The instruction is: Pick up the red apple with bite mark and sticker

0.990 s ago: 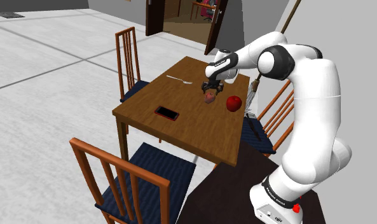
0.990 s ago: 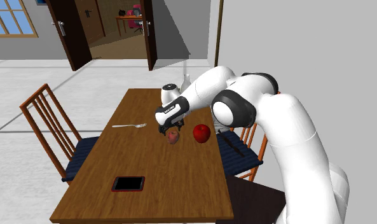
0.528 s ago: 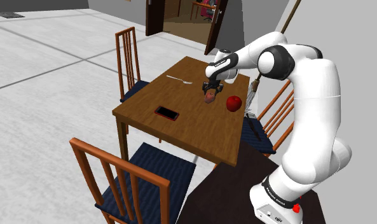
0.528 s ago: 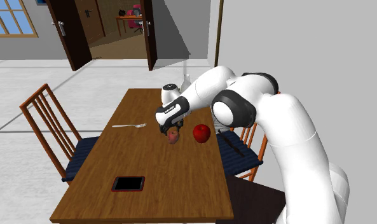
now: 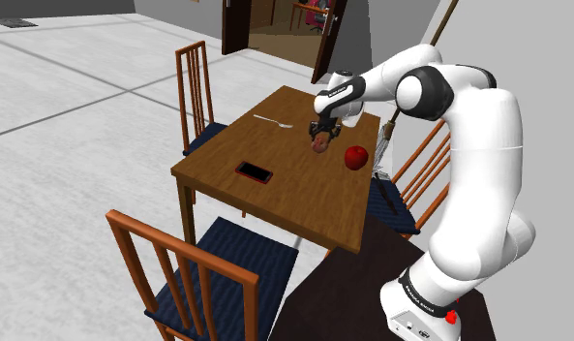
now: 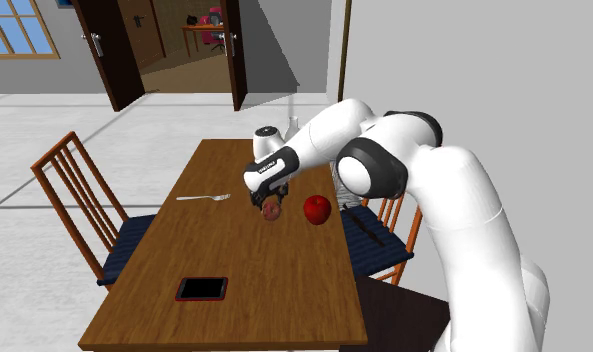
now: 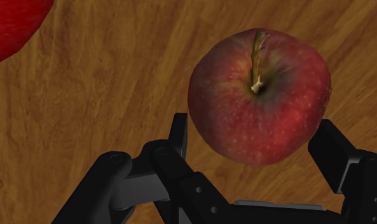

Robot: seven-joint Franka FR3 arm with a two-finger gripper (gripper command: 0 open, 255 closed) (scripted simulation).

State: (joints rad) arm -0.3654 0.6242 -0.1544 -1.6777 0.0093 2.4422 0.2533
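A dull red apple [image 7: 260, 95] with a pale stem sits between my gripper's [image 7: 253, 137] two black fingers, which are shut on its sides. In the shoulder view the gripper [image 5: 320, 139] points down over the far half of the wooden table [image 5: 275, 199], with that apple [image 5: 319, 146] at its tip, at or just above the tabletop. The second exterior view shows the same apple [image 6: 273, 208] under the hand [image 6: 267, 196]. A brighter red apple [image 5: 355, 157] [image 6: 317, 209] lies on the table close beside it, apart from the fingers.
A fork [image 5: 272, 121] lies toward the table's far end. A black phone with a red rim [image 5: 254, 172] lies nearer the front edge. Wooden chairs with blue seats [image 5: 193, 87] [image 5: 207, 271] [image 5: 410, 184] stand around the table. An open doorway [image 6: 174, 50] is behind.
The fingers, open around the dull apple a second ago, have shut on it. The hand and forearm have since risen slightly with the apple.
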